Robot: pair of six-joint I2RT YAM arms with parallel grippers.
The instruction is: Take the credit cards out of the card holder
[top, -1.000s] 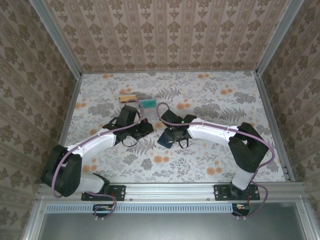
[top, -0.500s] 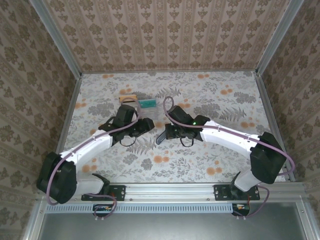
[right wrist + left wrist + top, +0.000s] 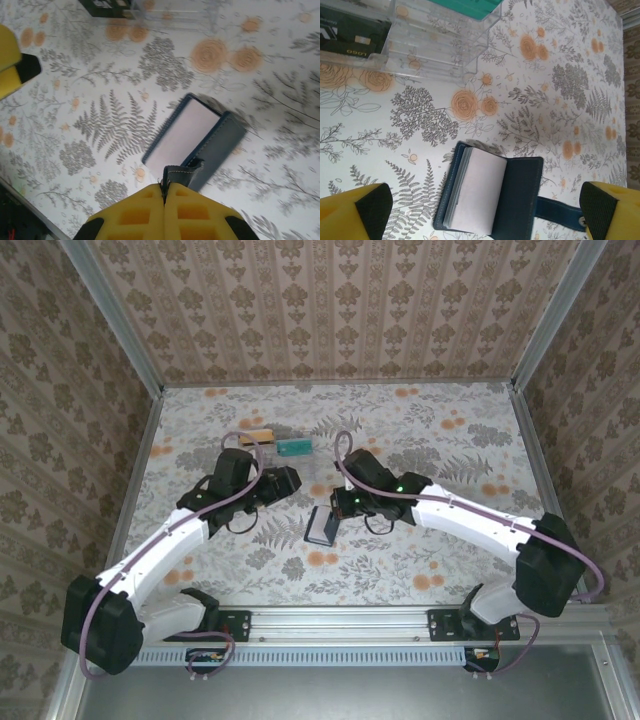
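Holding the card holder (image 3: pixel 192 135) by its strap (image 3: pixel 186 171), my right gripper (image 3: pixel 164 192) has its jaws pressed fully together, and the dark strap end sits pinched between them. The holder is spread open like a small book near the middle of the flowered table (image 3: pixel 450 440), with a pale greyish pocket page facing up. Which cards are inside I cannot tell, but the holder does not rest flat on the table.

My left gripper (image 3: pixel 484 204) hangs to the left of and behind the same holder with its jaws spread wide, one yellow finger (image 3: pixel 350 215) far out on each side, and it has hold of nothing.

Just beyond the holder, toward the far wall, stands a clear tray (image 3: pixel 435 55). A teal card (image 3: pixel 465 6) is in one compartment, and a black card (image 3: pixel 350 37) shows through the clear plastic at one end. In the top view a tan card (image 3: pixel 257 436) is at the left end of the tray.
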